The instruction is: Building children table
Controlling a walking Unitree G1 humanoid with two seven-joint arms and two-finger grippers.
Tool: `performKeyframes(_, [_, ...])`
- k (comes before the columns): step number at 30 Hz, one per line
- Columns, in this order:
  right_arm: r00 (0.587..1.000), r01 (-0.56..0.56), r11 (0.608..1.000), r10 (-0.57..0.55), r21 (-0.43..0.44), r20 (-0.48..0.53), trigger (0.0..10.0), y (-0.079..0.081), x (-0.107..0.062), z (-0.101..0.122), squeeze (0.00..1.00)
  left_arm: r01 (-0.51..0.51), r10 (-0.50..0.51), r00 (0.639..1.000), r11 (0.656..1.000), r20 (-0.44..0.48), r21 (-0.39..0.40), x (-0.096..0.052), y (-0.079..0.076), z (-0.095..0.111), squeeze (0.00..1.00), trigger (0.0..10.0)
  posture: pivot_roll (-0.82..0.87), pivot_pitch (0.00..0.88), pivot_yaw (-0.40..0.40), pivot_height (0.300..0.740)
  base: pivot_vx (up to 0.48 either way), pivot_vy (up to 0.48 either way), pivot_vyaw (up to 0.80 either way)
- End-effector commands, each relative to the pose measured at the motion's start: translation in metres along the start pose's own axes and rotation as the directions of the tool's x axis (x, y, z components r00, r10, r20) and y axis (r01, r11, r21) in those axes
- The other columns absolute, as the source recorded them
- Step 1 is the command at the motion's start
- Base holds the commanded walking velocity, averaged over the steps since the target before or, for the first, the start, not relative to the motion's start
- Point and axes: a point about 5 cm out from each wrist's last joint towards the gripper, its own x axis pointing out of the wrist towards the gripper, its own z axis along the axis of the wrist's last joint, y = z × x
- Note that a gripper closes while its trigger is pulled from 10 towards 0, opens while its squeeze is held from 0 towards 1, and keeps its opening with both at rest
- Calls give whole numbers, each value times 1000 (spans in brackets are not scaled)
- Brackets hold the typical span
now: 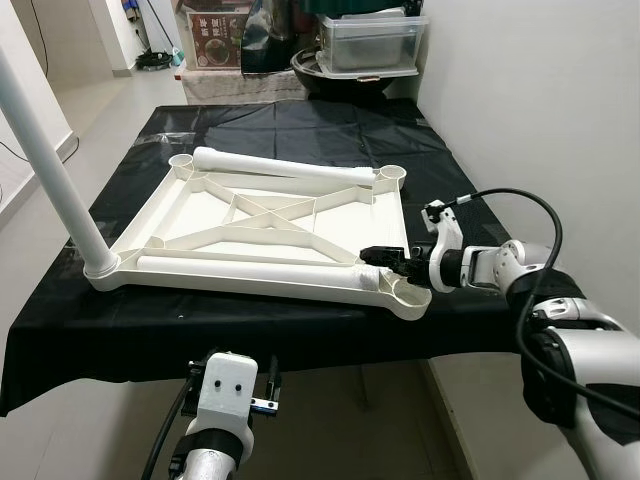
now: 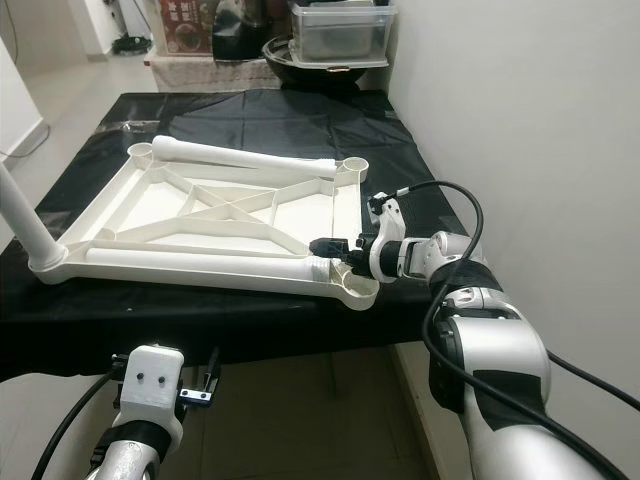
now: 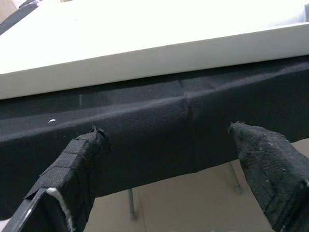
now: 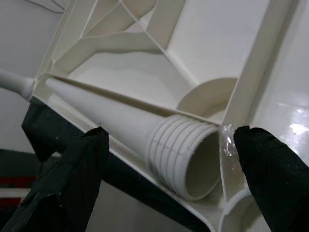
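Where a black cloth [image 1: 300,130] drapes the counter [image 1: 60,340] and hangs over its near edge, a white plastic tabletop [image 1: 260,215] lies upside down with its cross ribs facing up; one white leg [image 1: 50,160] stands upright in the near-left corner socket, a second leg [image 1: 285,162] lies along the far rim, and a third leg [image 1: 250,268] lies along the near rim with its threaded end [image 4: 186,157] toward the near-right corner socket [image 1: 408,293]; the right gripper [image 1: 385,258] reaches in from the right at that corner, its black fingers [image 4: 72,169] spread apart on either side of the threaded end without closing on it; the left gripper [image 3: 169,169] hangs below the counter's near edge, fingers wide apart and facing the draped cloth; a plain white wall [image 1: 540,90] runs along the counter's right side, pale tiled floor [image 1: 100,110] stretches to the left, and beyond the far end stand a clear lidded storage box [image 1: 370,42] on a dark round basin [image 1: 340,75] and a red printed carton [image 1: 212,40].
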Motion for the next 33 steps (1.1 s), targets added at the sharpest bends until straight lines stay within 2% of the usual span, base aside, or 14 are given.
performKeyframes(1, [999, -9, 1000, 9, 22, -35, 10000, -1, -1, -3, 0, -6, 6, 1000, 1000, -3, 3, -1, 0, 0, 0, 10000, 80, 105, -32, 740, 0, 0, 0])
performKeyframes(4, [999, -29, 999, 31, 44, -39, 10000, 1, -1, -4, 0, -7, 7, 1000, 1000, -6, 4, -1, 0, 0, 0, 10000, 80, 105, -32, 740, 0, 0, 0])
performKeyframes(6, [993, -93, 995, 96, 45, -70, 10000, 5, 0, -7, 0, -8, 8, 1000, 1000, -8, 5, 0, -1, 0, 0, 10000, 75, 107, -36, 740, 0, 0, 0])
performKeyframes(17, [984, -158, 984, 164, 82, -65, 10000, 13, 6, -10, 0, -10, 10, 1000, 1000, -7, 5, 1, -1, 1, 0, 10000, 75, 107, -36, 740, 0, 0, 0])
performKeyframes(26, [978, -190, 976, 198, 105, -68, 10000, 21, 18, -18, 0, -11, 11, 1000, 1000, -10, 6, 2, -2, 1, 0, 10000, 80, 106, -43, 740, 0, 0, 0])
performKeyframes(32, [967, -244, 962, 251, 125, -46, 10000, 26, 22, -18, 0, -10, 10, 1000, 1000, -9, 7, 2, -3, 1, 0, 10000, 78, 106, -42, 740, 0, 0, 0])
performKeyframes(33, [950, -306, 946, 311, 111, -35, 10000, 31, 22, -16, 0, -11, 11, 1000, 1000, -11, 8, 2, -2, 1, 0, 10000, 78, 106, -42, 740, 0, 0, 0])
